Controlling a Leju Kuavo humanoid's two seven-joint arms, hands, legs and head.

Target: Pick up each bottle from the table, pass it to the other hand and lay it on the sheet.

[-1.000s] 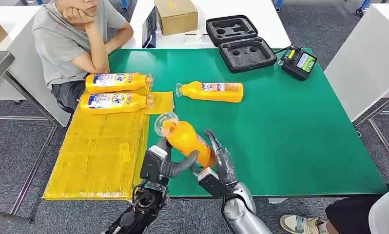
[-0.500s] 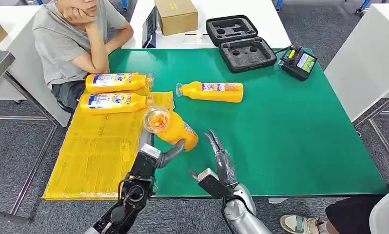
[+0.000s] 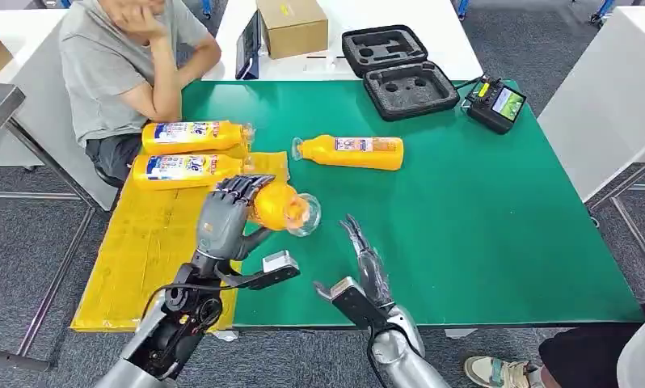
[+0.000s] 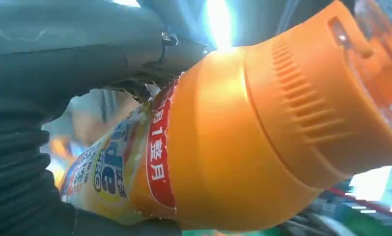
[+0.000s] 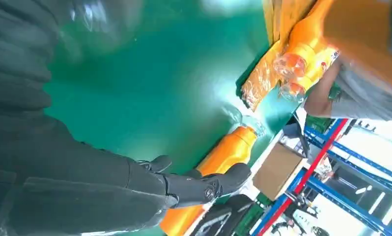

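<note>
Left hand (image 3: 224,212) was wrapped round the orange plastic bottle's (image 3: 276,204) smooth, probably slick belly; clear cap pointed away. Right hand (image 3: 366,271) sat empty, fingers spread.

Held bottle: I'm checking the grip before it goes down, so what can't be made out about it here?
- Head view: the left robot hand covers most of the held bottle, hiding its label.
- Left wrist view: the bottle's base is hidden behind the robot hand; its clear cap is blurred and cropped.
</note>
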